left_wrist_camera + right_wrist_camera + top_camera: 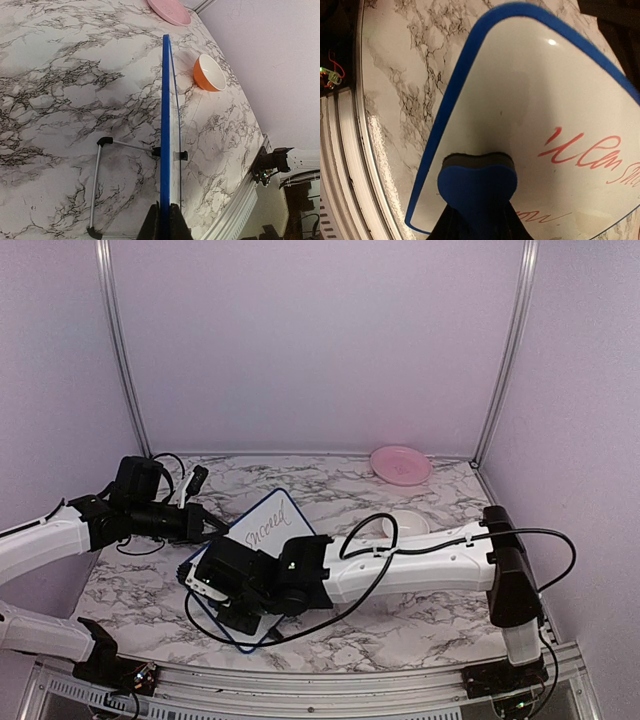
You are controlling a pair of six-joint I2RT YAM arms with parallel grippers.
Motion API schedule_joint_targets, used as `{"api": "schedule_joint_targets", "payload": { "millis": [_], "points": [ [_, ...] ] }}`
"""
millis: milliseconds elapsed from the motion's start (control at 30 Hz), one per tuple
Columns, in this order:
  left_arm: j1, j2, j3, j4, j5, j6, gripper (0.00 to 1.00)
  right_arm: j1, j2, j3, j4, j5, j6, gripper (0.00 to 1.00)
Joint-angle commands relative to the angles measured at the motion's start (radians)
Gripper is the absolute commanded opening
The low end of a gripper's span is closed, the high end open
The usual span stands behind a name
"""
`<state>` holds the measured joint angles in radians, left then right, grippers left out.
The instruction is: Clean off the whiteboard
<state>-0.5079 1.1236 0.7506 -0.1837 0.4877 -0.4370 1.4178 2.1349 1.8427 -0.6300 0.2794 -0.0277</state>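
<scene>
The whiteboard (268, 525) stands tilted on the marble table, white with a blue frame and red handwriting (590, 152). My left gripper (212, 527) is shut on its left edge; in the left wrist view the blue frame (165, 125) runs edge-on between my fingers (165, 227). My right gripper (215, 585) is shut on a blue eraser (476, 182), whose dark felt presses against the board's white face (520, 90) near the lower left corner. The gripper's fingertips are hidden behind the eraser.
A pink plate (401, 464) lies at the back right. An orange bowl (210, 73) stands right of the board. The board's wire stand with black feet (96, 187) rests behind it. The table's metal front rail (330, 680) runs along the near edge.
</scene>
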Motion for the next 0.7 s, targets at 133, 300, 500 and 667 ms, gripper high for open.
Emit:
{"api": "schedule_joint_targets", "payload": {
  "millis": [133, 300, 500, 667],
  "points": [
    [-0.010, 0.027, 0.013, -0.014, -0.011, -0.012, 0.00, -0.081, 0.000, 0.039, 0.117, 0.036, -0.009, 0.00],
    [-0.009, 0.030, 0.018, -0.014, -0.014, -0.008, 0.00, -0.134, -0.072, -0.128, 0.285, -0.061, 0.041, 0.00],
    [-0.009, 0.034, 0.020, -0.017, -0.014, -0.008, 0.00, -0.168, -0.091, -0.201, 0.308, -0.033, 0.087, 0.00],
    [-0.009, 0.043, 0.022, -0.015, -0.020, -0.009, 0.00, -0.134, -0.113, -0.232, 0.370, -0.024, 0.079, 0.00]
  ]
}}
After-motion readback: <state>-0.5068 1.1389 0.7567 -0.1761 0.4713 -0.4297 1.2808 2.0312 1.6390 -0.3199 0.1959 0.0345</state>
